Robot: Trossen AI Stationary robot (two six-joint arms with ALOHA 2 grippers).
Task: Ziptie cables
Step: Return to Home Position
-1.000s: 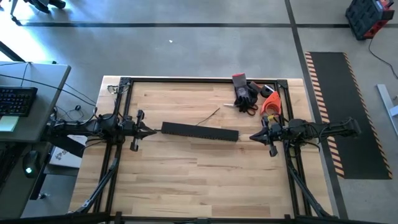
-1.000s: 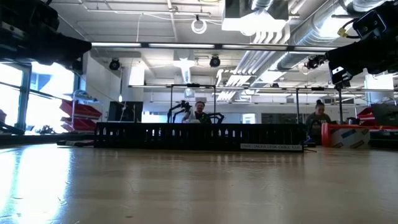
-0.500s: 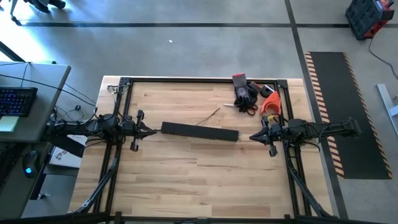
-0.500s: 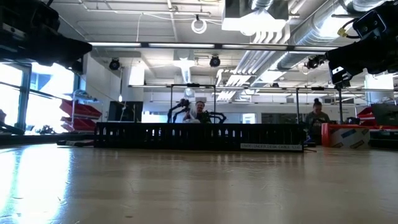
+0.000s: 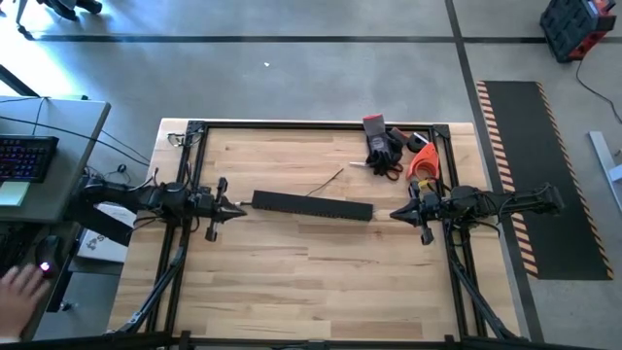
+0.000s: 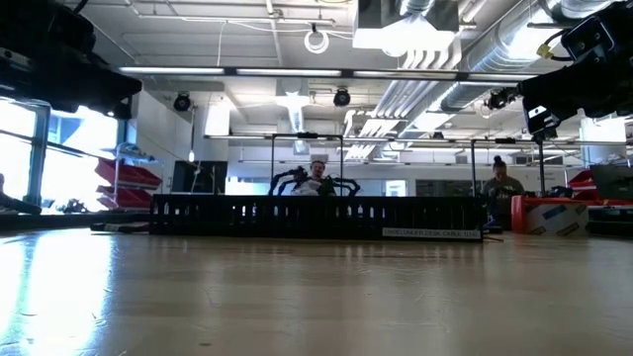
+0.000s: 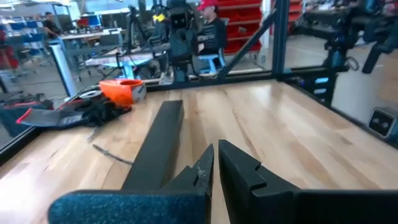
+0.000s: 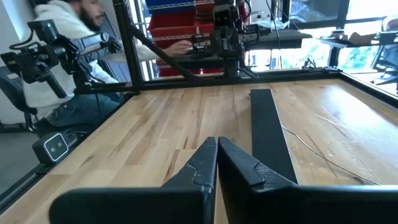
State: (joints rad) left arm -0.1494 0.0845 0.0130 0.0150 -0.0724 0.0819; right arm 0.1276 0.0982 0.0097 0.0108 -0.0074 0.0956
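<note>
One thin dark cable lies loose on the wooden table, just beyond a long black slotted bar that rests flat at mid-table. The right wrist view shows thin strands of cable beside that bar. My left gripper hovers shut off the bar's left end, pointing level along it; its shut fingers show in the left wrist view. My right gripper hovers shut off the bar's right end, fingertips together. Neither touches anything.
Dark gloves, a black-handled tool and an orange object lie at the far right corner. A black frame rims the table. A person's hand is at the desk to the left. Bare wood lies along the near side.
My left arm has swung a little about its base, its gripper end drifting slightly toward the table's near edge, fingers still shut. A person's hand has come into view at the desk left of the table.
</note>
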